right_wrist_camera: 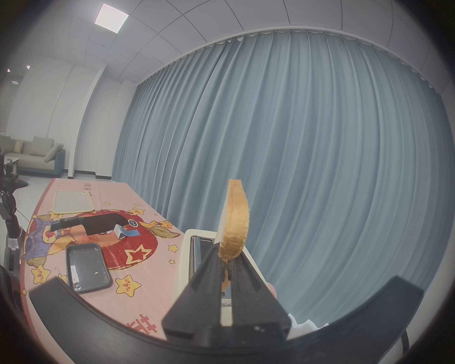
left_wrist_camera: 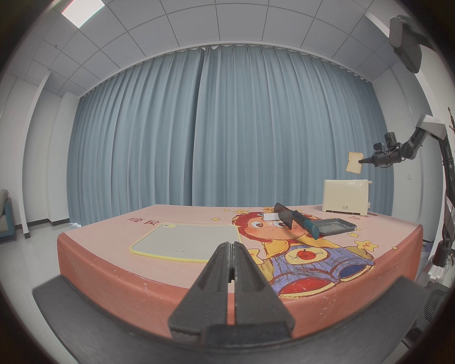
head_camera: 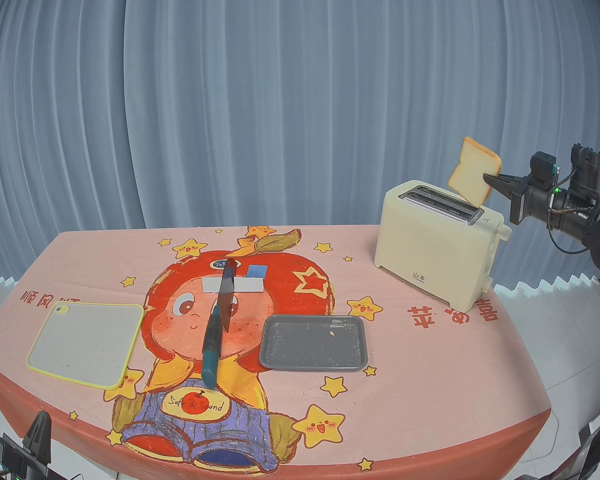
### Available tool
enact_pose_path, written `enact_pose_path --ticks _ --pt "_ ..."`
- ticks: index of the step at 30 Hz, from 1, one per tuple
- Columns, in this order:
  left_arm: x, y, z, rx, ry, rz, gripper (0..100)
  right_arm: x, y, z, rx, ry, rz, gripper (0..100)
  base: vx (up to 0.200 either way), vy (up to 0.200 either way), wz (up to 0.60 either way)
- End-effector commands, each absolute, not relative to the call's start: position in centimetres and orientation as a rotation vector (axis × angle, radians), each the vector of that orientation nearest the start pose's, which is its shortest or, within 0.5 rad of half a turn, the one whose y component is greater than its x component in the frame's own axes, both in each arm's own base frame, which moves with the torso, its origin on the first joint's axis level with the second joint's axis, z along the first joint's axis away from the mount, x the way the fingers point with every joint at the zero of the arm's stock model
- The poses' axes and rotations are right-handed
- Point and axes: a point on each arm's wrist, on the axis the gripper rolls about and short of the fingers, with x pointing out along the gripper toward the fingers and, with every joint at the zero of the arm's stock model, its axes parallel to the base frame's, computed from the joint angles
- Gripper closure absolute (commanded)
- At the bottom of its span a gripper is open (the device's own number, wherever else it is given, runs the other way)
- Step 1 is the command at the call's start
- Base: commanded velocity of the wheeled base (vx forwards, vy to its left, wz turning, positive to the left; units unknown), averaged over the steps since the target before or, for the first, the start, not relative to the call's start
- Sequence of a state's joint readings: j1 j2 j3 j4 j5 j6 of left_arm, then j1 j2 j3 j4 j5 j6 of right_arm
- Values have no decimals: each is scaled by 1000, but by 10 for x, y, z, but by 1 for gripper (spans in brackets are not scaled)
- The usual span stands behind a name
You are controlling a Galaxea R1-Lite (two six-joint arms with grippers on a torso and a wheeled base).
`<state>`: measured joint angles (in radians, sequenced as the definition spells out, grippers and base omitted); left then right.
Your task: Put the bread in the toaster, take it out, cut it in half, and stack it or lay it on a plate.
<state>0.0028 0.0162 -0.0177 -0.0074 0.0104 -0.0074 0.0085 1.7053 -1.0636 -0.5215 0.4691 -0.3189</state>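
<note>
Right gripper [head_camera: 490, 179] fingers pinch the bread [head_camera: 473, 169], tilted above the toaster [head_camera: 437, 250], far right. Left gripper [left_wrist_camera: 232, 251] fingers closed, empty, off the near-left edge of the surface [head_camera: 437, 375].

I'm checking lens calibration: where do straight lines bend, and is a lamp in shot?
Head view: curtain folds bow, table edge curves. Left wrist view: ceiling grid arcs, light panel glows. Right wrist view: same arcing, light panel lit.

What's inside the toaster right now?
Nothing sticks out of the toaster's two top slots. The bread slice hangs above them, pinched in the right gripper, not touching. The slots' depths are hidden from these angles, so anything sunk low cannot be ruled out.
</note>
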Motion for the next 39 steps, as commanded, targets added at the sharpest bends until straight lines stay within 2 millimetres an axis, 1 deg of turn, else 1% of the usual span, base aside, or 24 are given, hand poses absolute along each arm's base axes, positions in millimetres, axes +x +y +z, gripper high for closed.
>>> enact_pose_path --ticks 1,10,17,39 --pt "-23 0 76 -8 -8 14 100 338 14 232 -280 62 499 100 0 0 0" --pt "-23 0 76 -8 -8 14 100 350 16 222 -273 88 509 100 0 0 0" --pt "-23 0 76 -8 -8 14 100 351 21 219 -272 94 525 100 0 0 0" --pt "-23 0 76 -8 -8 14 100 354 24 212 -269 114 534 100 0 0 0"
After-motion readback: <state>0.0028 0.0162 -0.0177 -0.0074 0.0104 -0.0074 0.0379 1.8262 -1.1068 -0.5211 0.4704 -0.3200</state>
